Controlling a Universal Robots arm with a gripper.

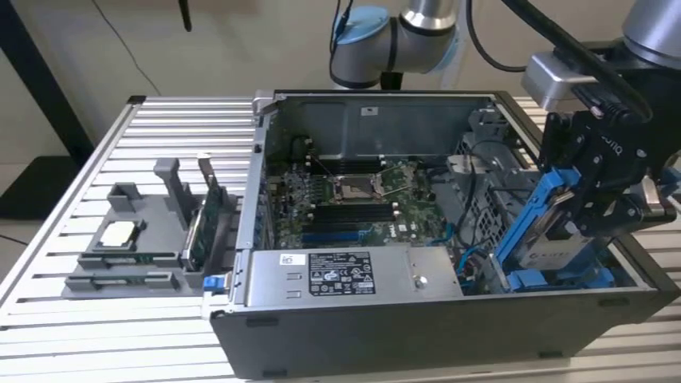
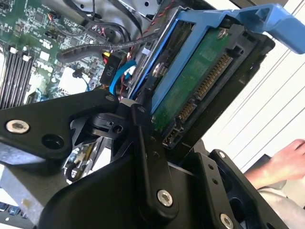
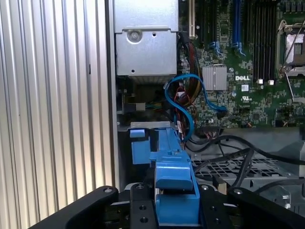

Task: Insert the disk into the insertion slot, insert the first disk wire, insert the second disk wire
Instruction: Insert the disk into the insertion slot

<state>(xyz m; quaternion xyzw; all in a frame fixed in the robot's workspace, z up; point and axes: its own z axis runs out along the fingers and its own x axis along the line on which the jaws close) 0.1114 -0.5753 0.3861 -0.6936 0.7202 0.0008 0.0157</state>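
The disk (image 1: pixel 556 239), a silver drive in a bright blue carrier, hangs steeply tilted over the open computer case at the exterior view's right. My gripper (image 1: pixel 583 227) is shut on it, black fingers clasping the carrier. In the second wrist view the disk's green underside (image 2: pixel 200 81) with its connectors faces the camera, and a black finger (image 2: pixel 145 138) presses its edge. The insertion slot (image 1: pixel 562 279), with blue rails, lies just under the disk's lower end. In the first wrist view the carrier (image 3: pixel 174 174) points toward the slot's blue tab (image 3: pixel 140 145). Blue disk wires (image 3: pixel 190 95) lie loose beside the slot.
The grey power supply box (image 1: pixel 340 273) with white stickers sits along the case's front wall. The motherboard (image 1: pixel 362 195) fills the case floor. A grey fixture with parts (image 1: pixel 133 239) stands on the slatted table (image 1: pixel 117 335). A person's hand (image 2: pixel 286 160) shows beyond the case.
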